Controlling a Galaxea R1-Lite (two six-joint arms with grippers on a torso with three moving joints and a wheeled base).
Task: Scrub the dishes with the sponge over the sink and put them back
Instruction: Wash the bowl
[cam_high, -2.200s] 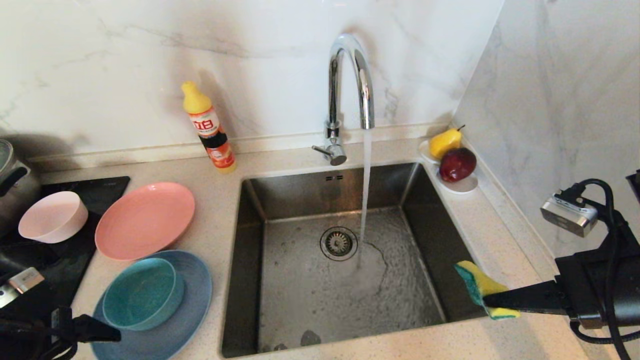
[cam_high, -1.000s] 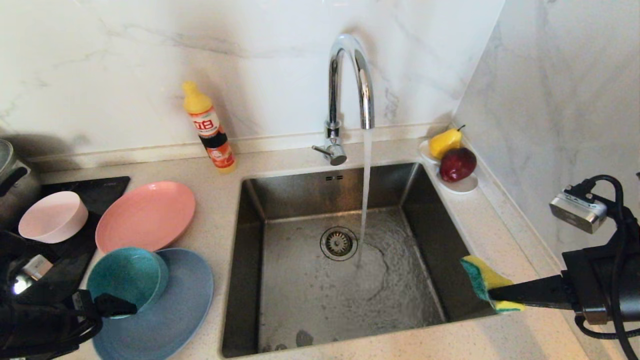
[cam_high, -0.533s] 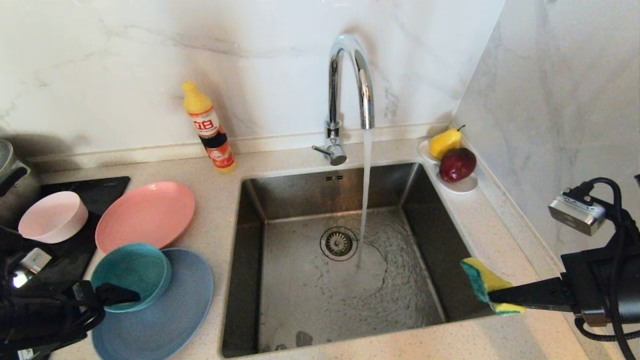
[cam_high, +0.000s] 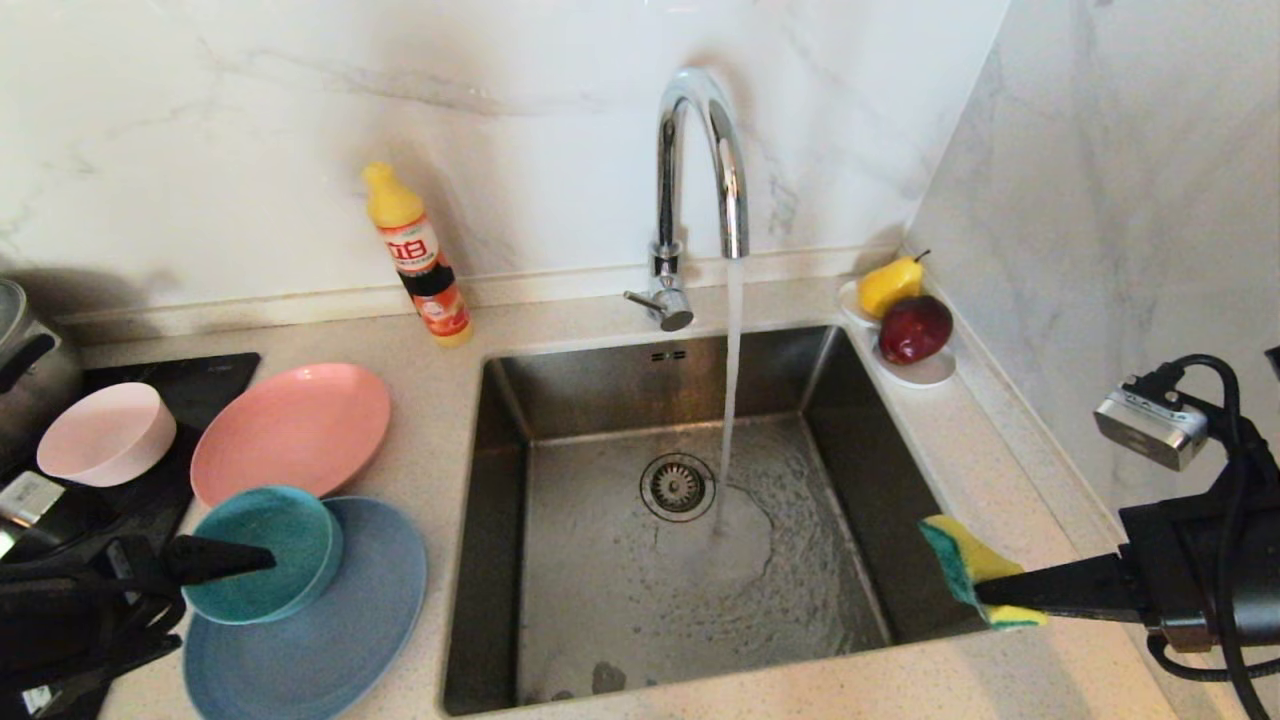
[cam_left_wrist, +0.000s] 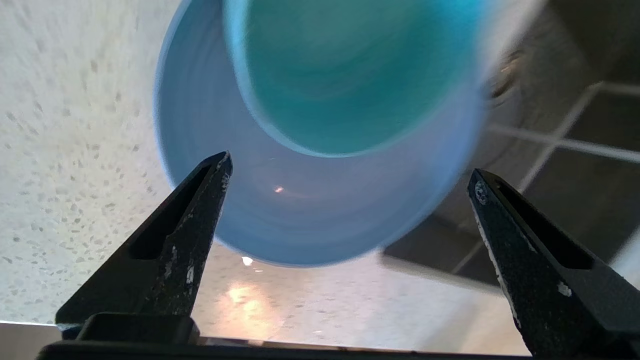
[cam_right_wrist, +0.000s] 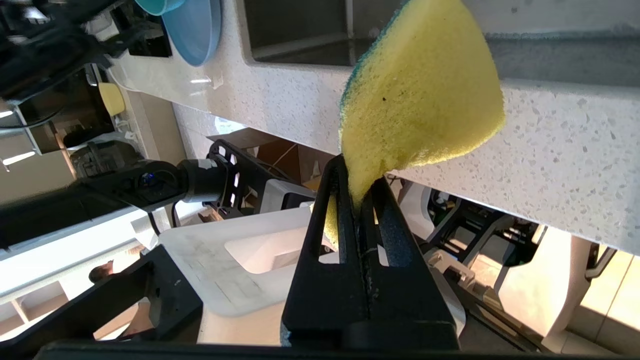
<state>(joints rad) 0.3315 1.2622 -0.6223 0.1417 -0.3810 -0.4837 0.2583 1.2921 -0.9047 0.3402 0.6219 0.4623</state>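
Note:
The teal bowl sits tipped on the light blue plate, left of the sink. My left gripper is open at the bowl's left side, one finger showing across its rim. In the left wrist view the gripper stands wide over the blue plate, short of the bowl. The salmon-pink plate and pale pink bowl lie further back. My right gripper is shut on the yellow sponge at the sink's front right corner; the sponge fans out of the gripper.
Water runs from the chrome tap into the basin near the drain. A detergent bottle stands by the wall. A pear and a red fruit rest on a white saucer. A steel pot and black cooktop are at left.
The teal bowl was tipped up toward the left a second ago and is still tipped on the blue plate. My left gripper's finger has moved up a little. The right arm has not moved.

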